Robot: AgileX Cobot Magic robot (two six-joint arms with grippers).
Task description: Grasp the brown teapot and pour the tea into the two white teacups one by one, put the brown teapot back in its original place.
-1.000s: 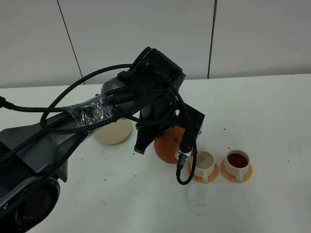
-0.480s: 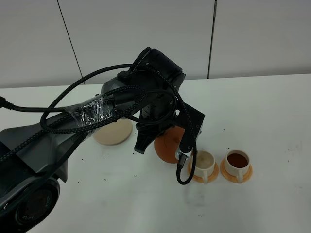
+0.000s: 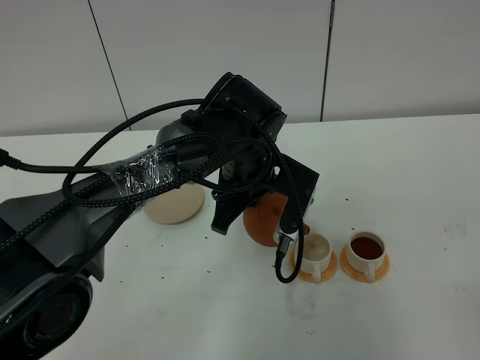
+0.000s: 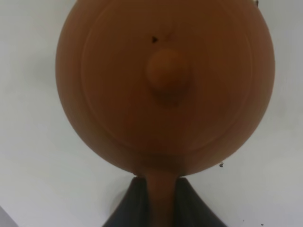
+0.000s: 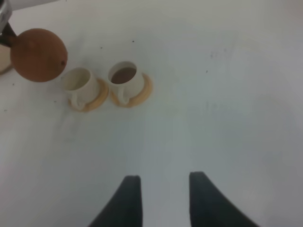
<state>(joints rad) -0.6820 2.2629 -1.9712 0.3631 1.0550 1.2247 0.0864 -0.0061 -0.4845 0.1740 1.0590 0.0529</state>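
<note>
While the cream coaster [image 3: 174,204] lies left of the worktop's middle, the left gripper [image 4: 163,203] clamps the handle of the brown teapot [image 3: 262,221], holding it just beside the pale-insided white teacup [image 3: 315,249]. The second cup [image 3: 367,247], nearer the right edge, holds tea. The right gripper [image 5: 161,198] hangs spread, well apart from both.
</note>
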